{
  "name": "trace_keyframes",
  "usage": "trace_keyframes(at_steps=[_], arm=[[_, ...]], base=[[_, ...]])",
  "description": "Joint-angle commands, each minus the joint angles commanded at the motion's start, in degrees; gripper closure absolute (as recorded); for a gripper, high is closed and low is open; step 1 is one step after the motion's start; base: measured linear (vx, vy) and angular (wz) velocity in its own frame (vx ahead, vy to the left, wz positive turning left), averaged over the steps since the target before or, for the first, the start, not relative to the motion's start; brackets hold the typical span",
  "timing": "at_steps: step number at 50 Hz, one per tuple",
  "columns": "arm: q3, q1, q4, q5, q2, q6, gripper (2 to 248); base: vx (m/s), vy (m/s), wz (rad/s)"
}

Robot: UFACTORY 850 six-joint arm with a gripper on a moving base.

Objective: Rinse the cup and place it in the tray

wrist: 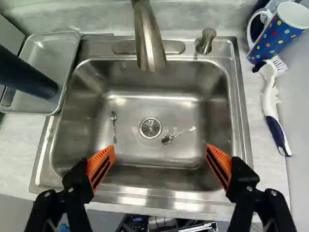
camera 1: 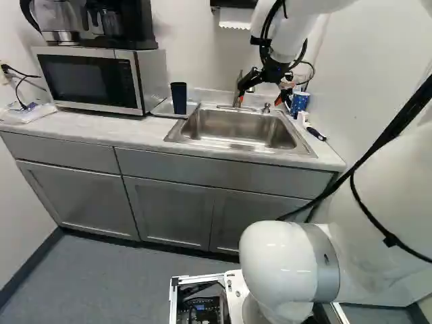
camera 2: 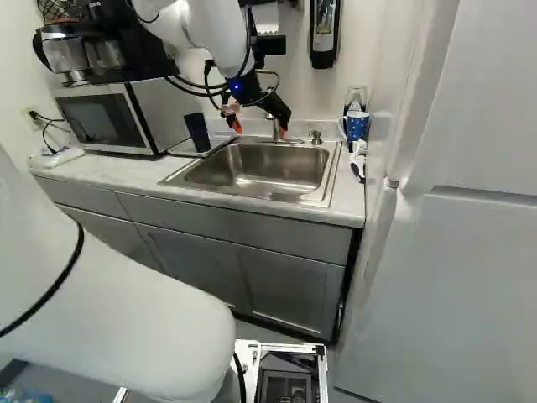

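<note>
My gripper (camera 2: 260, 129) hangs over the sink (camera 2: 323, 189) in the right base view. In the wrist view the gripper (wrist: 161, 146) has its two orange-padded fingers spread wide, with nothing between them. A dark cup (camera 1: 179, 98) stands in the shallow metal tray (camera 1: 162, 108) between the microwave and the sink. The wrist view shows the same dark cup (wrist: 26, 75) and tray (wrist: 55, 46) beside the basin, well apart from the fingers. Beyond the basin, the faucet (wrist: 148, 38) reaches over it. A dotted blue mug (wrist: 273, 41) stands at the sink's other side.
Two small spoons (wrist: 114, 123) (wrist: 177, 136) lie in the basin near the drain. Beside the mug are a brush (wrist: 273, 108) and a clear glass (camera 2: 356, 96). A soap pump (wrist: 206, 41) rises from the sink's rim. The microwave (camera 1: 94, 77) flanks the tray; a wall stands close behind the mug.
</note>
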Motion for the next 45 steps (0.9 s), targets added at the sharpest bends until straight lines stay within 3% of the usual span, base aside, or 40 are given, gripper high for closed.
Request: trace_keyframes(at_steps=[45], arm=[[0.0,0.0,0.0,0.0,0.0,0.0,3]], base=[[-0.109,0.013,0.004]])
